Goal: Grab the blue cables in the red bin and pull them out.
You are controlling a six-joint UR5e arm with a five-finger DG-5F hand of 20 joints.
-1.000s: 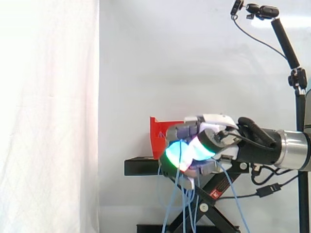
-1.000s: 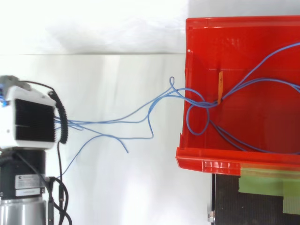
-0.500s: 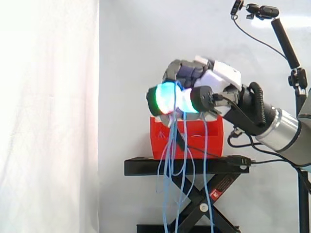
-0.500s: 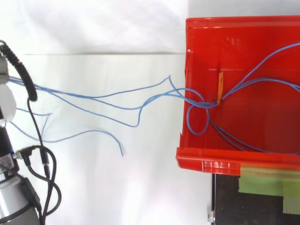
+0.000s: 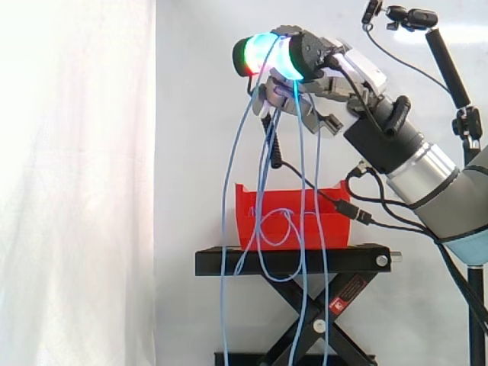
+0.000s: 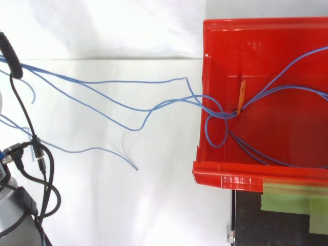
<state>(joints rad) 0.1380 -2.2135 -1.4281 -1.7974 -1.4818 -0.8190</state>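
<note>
Blue cables (image 6: pixel 224 115) are clenched in the curled fingers (image 5: pixel 267 55) and hang in long strands beneath them. Well below the fingers, several run into the red bin (image 5: pixel 335 232) on its black stand (image 5: pixel 290 261).

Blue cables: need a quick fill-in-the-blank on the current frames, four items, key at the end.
1. In the side view the hand is shut on the blue cables, high ___ the red bin.
2. The red bin sits on a ___ scissor stand.
3. In the top view the cables' loop lies ___ the red bin.
4. The small tag beside that loop is ___ in colour.

Missing words: above; black; inside; orange
</note>
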